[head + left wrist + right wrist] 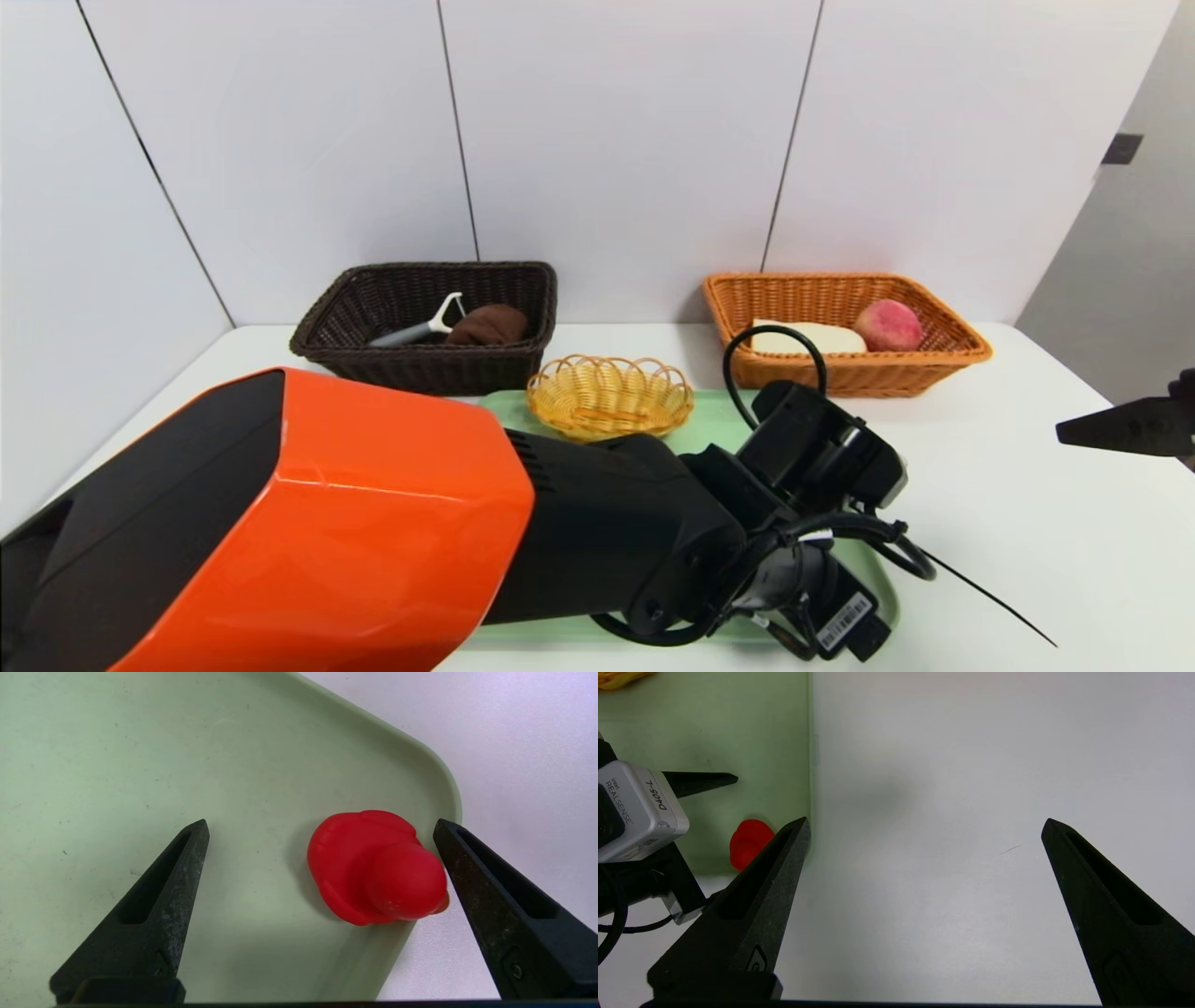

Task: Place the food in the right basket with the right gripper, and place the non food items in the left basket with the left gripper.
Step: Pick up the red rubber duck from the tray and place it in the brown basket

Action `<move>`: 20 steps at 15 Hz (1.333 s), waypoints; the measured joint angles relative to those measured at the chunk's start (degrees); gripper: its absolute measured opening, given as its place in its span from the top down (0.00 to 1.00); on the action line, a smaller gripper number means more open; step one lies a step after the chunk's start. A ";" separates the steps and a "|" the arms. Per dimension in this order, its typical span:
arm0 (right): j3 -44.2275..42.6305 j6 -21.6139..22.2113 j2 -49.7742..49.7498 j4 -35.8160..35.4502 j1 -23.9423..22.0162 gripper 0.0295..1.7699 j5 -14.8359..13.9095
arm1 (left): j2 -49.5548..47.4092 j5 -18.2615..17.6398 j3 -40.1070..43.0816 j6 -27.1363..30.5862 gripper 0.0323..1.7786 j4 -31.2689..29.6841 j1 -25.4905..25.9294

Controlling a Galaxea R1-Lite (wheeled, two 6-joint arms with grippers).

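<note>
A: On the near right corner of the green tray (140, 742), a small red toy (373, 868) lies just beside the rim. Left gripper (322, 840) hangs over it, jaws spread wide, holding nothing.

B: Right gripper (924, 830)?

A: Parked over bare white table (971, 765) right of the tray, wide open, empty.

B: How will the toy handle?

A: Looks light, rubbery, smooth and rounded, so it could squirt out. I'd close across the broad flared part, not the dome. Non-food by my reading, so it belongs in the dark basket (429, 280), far left.
</note>
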 joint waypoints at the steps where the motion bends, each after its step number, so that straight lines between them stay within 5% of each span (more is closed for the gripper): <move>1: 0.00 -0.02 0.00 0.00 0.00 0.03 0.00 | 0.00 0.02 -0.06 -0.06 0.05 0.05 0.06; 14: 0.00 -0.02 0.49 -0.15 0.00 0.03 0.00 | 0.85 0.05 -0.50 0.09 0.05 -0.16 1.02; 20: -0.07 -0.02 0.90 -0.98 0.00 0.03 0.05 | 0.88 0.05 -0.54 0.17 0.53 -0.16 1.00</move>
